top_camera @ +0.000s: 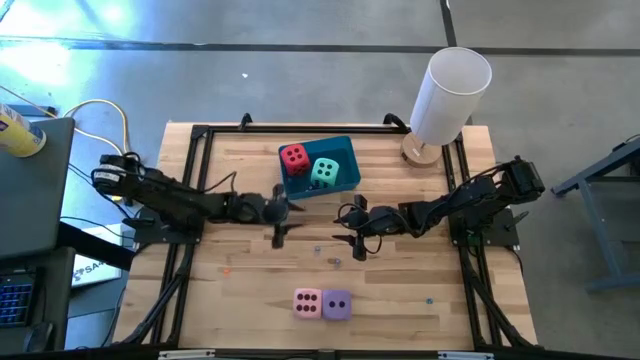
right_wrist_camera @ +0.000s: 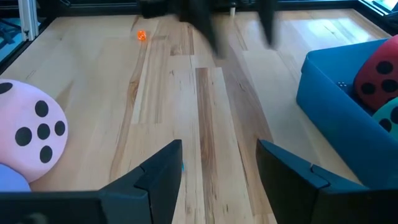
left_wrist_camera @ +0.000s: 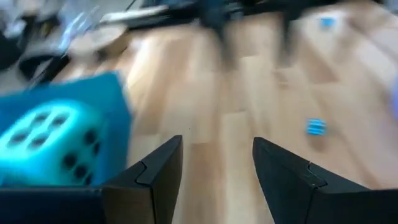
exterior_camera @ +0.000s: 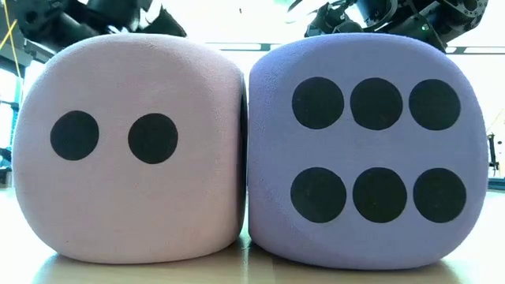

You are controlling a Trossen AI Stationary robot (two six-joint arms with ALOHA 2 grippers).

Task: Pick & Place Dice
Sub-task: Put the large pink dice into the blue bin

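Observation:
The red die (top_camera: 294, 157) and the teal-green die (top_camera: 324, 172) sit inside the blue bin (top_camera: 345, 152) at the table's far middle. The pink die (top_camera: 307, 303) and the purple die (top_camera: 337, 305) rest side by side on the wood near the near edge, touching; they fill the low view as pink (exterior_camera: 130, 146) and purple (exterior_camera: 371, 150). My left gripper (top_camera: 281, 223) hovers open just near of the bin, holding nothing. My right gripper (top_camera: 352, 232) is open over the table's middle, also holding nothing. The right wrist view shows the pink die (right_wrist_camera: 31, 134) and the bin (right_wrist_camera: 339, 118).
A white cylinder (top_camera: 450, 92) stands on a wooden base at the far right corner. Tiny bits lie on the wood: a blue one (left_wrist_camera: 315, 127) and an orange one (right_wrist_camera: 141, 35). A black frame (top_camera: 200, 135) borders the table. Bare wood lies between the grippers and the near dice.

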